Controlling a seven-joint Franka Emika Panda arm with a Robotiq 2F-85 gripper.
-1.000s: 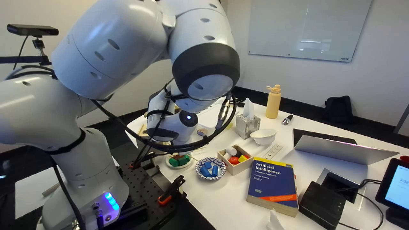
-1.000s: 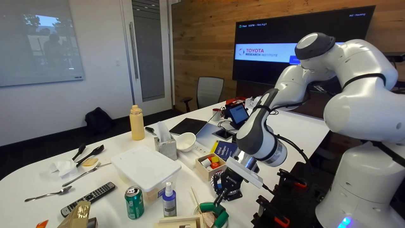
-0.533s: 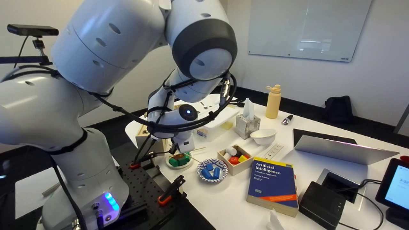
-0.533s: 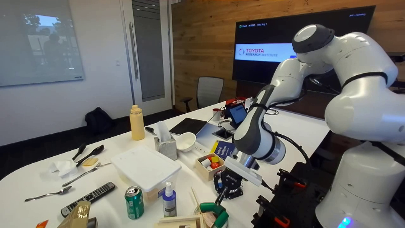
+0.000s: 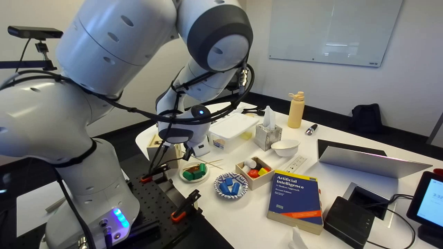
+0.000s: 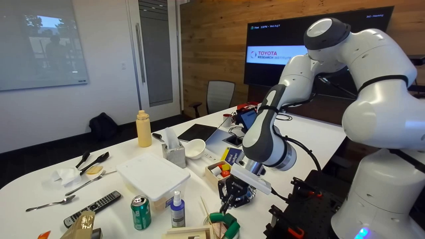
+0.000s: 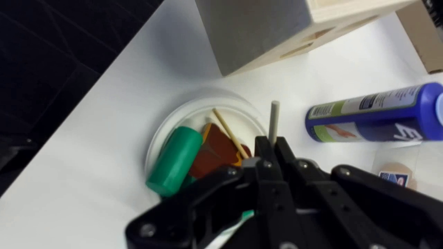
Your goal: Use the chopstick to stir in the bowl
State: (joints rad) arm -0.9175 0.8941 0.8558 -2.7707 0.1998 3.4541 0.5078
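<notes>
In the wrist view my gripper (image 7: 273, 142) is shut on the thin pale chopstick (image 7: 274, 119), whose end points out ahead of the fingertips. In an exterior view the gripper (image 6: 224, 209) is tilted above the table, in front of a blue-patterned bowl (image 5: 244, 188). That bowl holds blue blocks. No plain green bowl shows. A round white dish (image 7: 199, 107) lies below and beside the fingers; it also shows in an exterior view (image 5: 207, 173). It holds green blocks, red-brown pieces and another stick (image 7: 229, 133). In an exterior view the wrist hides the gripper.
A wooden box (image 7: 256, 31) and a blue spray bottle (image 7: 373, 116) stand near the dish. A box of coloured blocks (image 5: 254, 180), a book (image 5: 296, 197), a white bowl (image 5: 286, 148), a lidded container (image 6: 152, 171) and a green can (image 6: 141, 212) stand around.
The arm and wrist have risen in both exterior views. The gripper has shifted slightly, away from the blue-patterned bowl, and the held stick has moved with it.
</notes>
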